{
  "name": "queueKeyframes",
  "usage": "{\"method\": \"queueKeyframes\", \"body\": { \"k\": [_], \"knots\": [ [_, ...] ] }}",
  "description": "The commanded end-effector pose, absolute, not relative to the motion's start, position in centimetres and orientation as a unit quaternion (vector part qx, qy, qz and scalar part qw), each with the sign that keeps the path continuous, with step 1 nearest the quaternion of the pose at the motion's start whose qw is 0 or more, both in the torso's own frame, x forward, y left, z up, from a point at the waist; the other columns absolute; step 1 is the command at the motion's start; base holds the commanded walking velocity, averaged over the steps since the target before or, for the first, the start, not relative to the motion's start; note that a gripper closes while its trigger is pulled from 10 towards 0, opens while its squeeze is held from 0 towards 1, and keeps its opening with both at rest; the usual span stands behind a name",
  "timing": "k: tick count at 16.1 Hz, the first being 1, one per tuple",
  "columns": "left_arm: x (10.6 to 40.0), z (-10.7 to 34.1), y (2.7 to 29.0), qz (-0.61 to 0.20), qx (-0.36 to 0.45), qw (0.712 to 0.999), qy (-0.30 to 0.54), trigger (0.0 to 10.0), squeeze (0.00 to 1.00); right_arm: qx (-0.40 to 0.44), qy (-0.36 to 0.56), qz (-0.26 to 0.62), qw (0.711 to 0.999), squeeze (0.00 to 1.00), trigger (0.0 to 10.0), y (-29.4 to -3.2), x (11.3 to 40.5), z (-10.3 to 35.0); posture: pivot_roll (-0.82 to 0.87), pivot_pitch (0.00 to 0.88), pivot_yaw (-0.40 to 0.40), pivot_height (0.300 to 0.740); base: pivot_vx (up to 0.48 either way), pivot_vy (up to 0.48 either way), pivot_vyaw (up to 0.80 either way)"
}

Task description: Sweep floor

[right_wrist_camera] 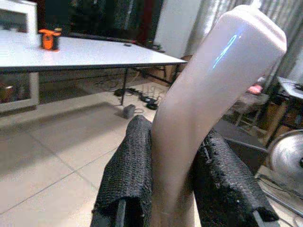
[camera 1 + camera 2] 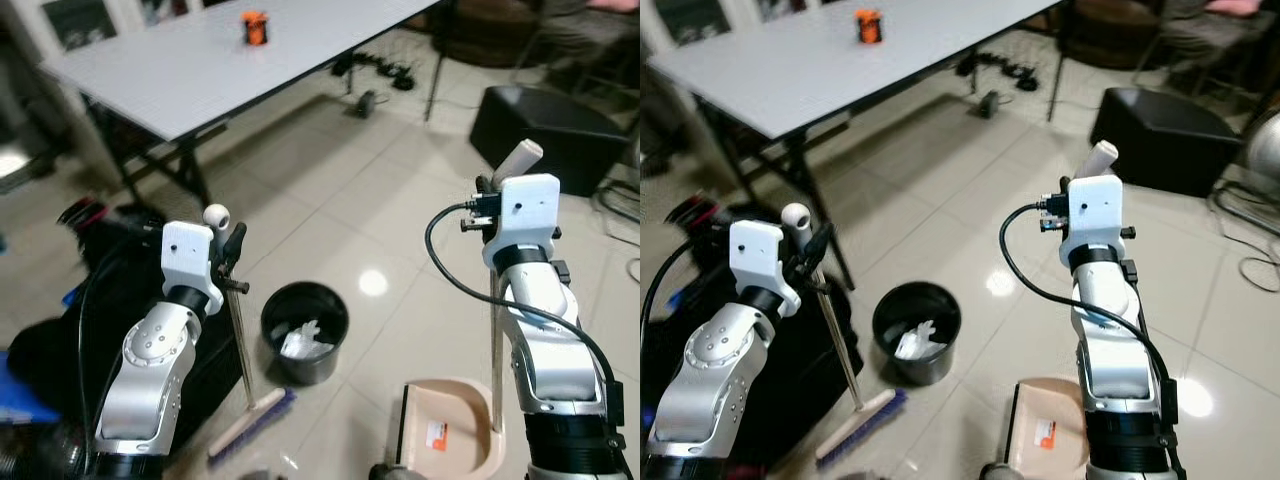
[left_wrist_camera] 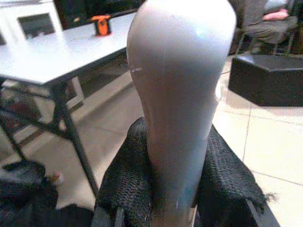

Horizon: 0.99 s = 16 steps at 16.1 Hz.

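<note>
While the left gripper (image 3: 175,189) pinches the top of the broom (image 2: 238,330) handle, the brush (image 2: 250,425) rests on the tiles beside the bin (image 2: 305,330). The right gripper (image 1: 177,189) is clamped on the dustpan (image 2: 450,435) handle, and the pan sits flat on the floor by the robot's right side. White scraps already lie in the bin. I judge both tools are in hand, but how much floor is left to sweep cannot be told.
</note>
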<state>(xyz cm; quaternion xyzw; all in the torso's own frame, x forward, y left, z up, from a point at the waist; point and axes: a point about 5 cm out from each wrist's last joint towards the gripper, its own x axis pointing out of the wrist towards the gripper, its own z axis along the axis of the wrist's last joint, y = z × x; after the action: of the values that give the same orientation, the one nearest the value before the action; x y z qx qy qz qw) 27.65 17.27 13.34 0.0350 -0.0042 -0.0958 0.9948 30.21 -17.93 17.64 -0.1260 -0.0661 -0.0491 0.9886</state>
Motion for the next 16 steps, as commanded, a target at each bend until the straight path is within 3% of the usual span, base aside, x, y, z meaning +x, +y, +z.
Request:
{"method": "queueKeyframes", "body": {
  "k": [1,16],
  "knots": [
    [27.47,13.79,17.55,-0.095,0.039,0.995,-0.012,10.0,0.0,-0.126,-0.078,-0.043,0.988,0.0,10.0,-17.69,30.22,18.45,0.01,0.0,0.043,0.74,-0.296,0.0,0.0],
    [27.45,13.95,17.63,-0.099,0.043,0.994,-0.01,10.0,0.0,-0.123,-0.073,-0.045,0.989,0.0,10.0,-17.81,30.21,18.38,0.01,0.0,0.046,0.74,-0.293,0.0,0.0]
  ]
}}
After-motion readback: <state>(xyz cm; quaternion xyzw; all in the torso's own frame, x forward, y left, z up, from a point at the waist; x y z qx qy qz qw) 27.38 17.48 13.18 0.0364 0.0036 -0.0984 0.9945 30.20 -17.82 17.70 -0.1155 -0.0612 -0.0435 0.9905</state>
